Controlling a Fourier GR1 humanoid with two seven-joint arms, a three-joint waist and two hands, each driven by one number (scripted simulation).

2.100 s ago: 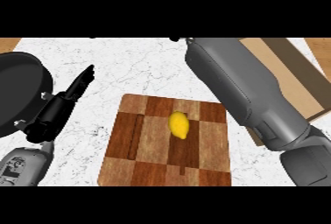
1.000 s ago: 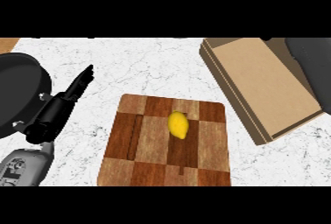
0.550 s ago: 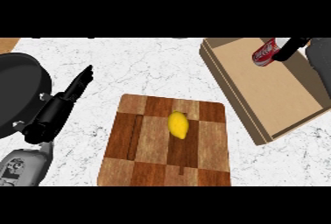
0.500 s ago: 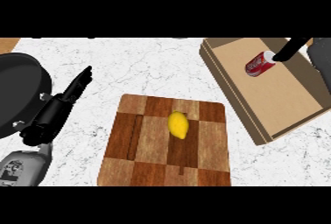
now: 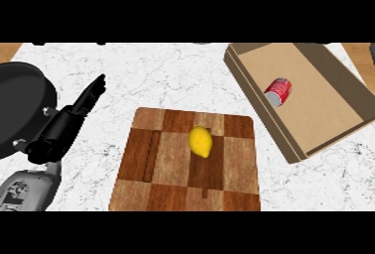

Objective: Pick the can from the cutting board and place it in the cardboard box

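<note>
The red can (image 5: pixel 278 91) lies on its side inside the cardboard box (image 5: pixel 322 124) at the upper right, near the box's left wall, with nothing touching it. The wooden cutting board (image 5: pixel 161 168) sits in the middle and carries only a yellow lemon (image 5: pixel 201 141). My left hand (image 5: pixel 64 125) rests at the left beside the board, fingers straight and pointing up, holding nothing. My right hand shows nowhere in the head view.
A black pan (image 5: pixel 18 106) lies at the far left, partly behind my left hand. White marble counter (image 5: pixel 168 74) surrounds the board and box. A strip of wood shows at the top corners.
The right arm carried the can over the box, let it go and left the view at the right. The can now lies on the box floor. The left hand stayed still.
</note>
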